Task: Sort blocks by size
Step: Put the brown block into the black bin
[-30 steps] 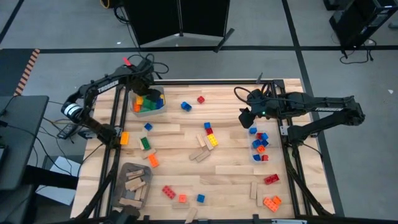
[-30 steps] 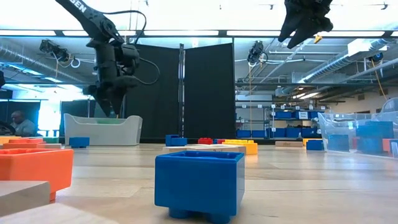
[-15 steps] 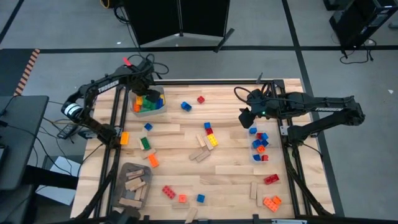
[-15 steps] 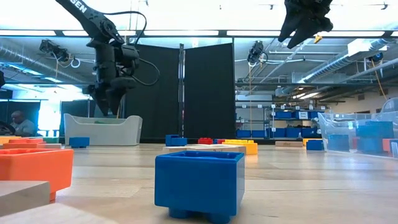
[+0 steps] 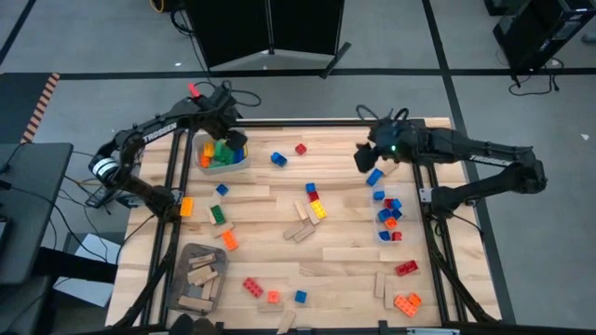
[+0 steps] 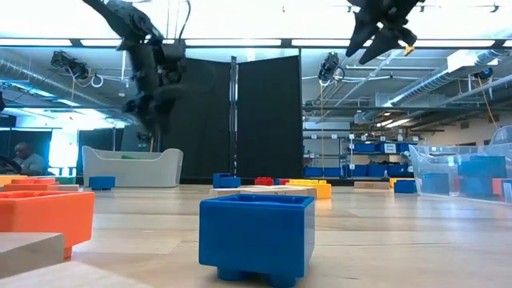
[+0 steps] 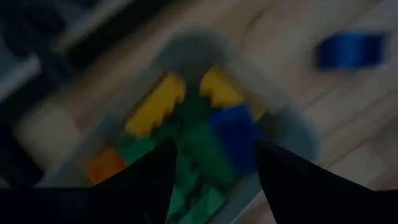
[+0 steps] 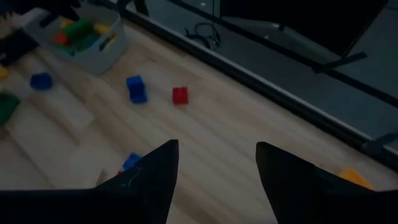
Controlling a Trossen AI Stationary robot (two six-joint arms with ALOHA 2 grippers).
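While the left arm reaches over the grey bin (image 5: 223,158), its left tool (image 7: 214,180) hangs above the blocks (image 7: 205,124) inside, fingers parted and empty. The right tool (image 8: 214,180), beyond the bin across the surface (image 5: 354,233), is raised, likewise spread and empty. White lettering on the left arm reads TROSSEN.

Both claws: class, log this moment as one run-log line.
left claw: open, empty, above bin of bricks | right claw: open, empty, raised over table far edge
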